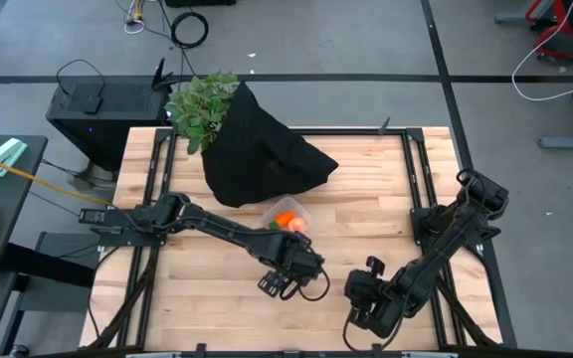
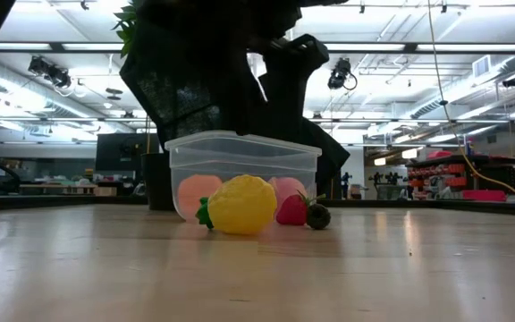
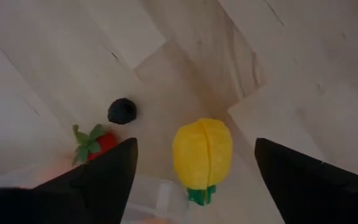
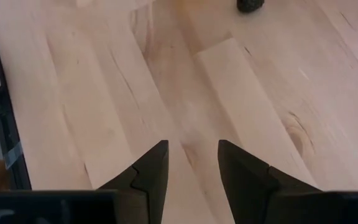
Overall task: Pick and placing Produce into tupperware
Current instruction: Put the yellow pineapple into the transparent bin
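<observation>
We hover our left gripper (image 3: 194,165), jaws spread wide, over the ribbed yellow toy fruit (image 3: 202,152) just beside the shallow clear plastic tupperware (image 2: 240,161); next we judge: descend, clench. Our right gripper (image 4: 192,165) waits nearby, part-open, empty.

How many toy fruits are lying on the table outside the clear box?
3: a yellow fruit, a red strawberry and a dark berry, all beside the clear box. Others may hide behind it; more sit inside.
</observation>
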Controlling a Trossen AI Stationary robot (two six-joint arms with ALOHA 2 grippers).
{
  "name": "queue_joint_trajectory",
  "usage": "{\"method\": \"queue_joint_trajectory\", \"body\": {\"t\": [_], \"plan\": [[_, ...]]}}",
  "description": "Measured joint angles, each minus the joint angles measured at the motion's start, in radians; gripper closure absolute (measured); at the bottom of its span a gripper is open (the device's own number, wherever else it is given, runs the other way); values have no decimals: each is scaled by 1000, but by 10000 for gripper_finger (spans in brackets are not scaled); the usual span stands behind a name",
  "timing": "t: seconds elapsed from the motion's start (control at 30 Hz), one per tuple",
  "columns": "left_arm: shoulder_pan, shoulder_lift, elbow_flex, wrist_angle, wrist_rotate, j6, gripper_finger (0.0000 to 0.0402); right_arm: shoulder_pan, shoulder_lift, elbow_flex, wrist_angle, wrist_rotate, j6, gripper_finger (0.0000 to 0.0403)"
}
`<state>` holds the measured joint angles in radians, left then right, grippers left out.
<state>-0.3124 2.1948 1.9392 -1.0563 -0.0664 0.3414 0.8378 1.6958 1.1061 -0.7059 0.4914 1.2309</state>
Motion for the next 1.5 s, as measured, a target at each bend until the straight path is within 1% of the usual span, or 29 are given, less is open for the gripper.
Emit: {"method": "queue_joint_trajectory", "body": {"t": [0.1,0.23,0.37,0.47,0.63,0.77,1.03,1.17,1.5], "plan": [[0,14,0,14,-1,63,54,-7,0,0,1,-5,13,258],[0,49,-1,14,-3,89,52,-6,0,0,5,-6,30,258],[-2,87,-1,5,-58,60,55,-6,0,0,14,-6,34,258],[-1,100,-2,-4,-67,58,55,-6,0,0,20,-6,34,258],[-5,100,-2,5,-67,65,55,-7,0,0,19,-6,32,258],[-8,100,-2,-21,-34,59,56,-6,0,0,19,-6,26,258],[-12,122,-1,-22,-34,7,56,-7,0,0,19,-5,23,258],[-17,144,-1,-33,-34,3,56,-6,0,0,20,-6,24,259],[-19,143,-2,-15,-33,2,61,-7,0,0,23,-5,24,259]]}}
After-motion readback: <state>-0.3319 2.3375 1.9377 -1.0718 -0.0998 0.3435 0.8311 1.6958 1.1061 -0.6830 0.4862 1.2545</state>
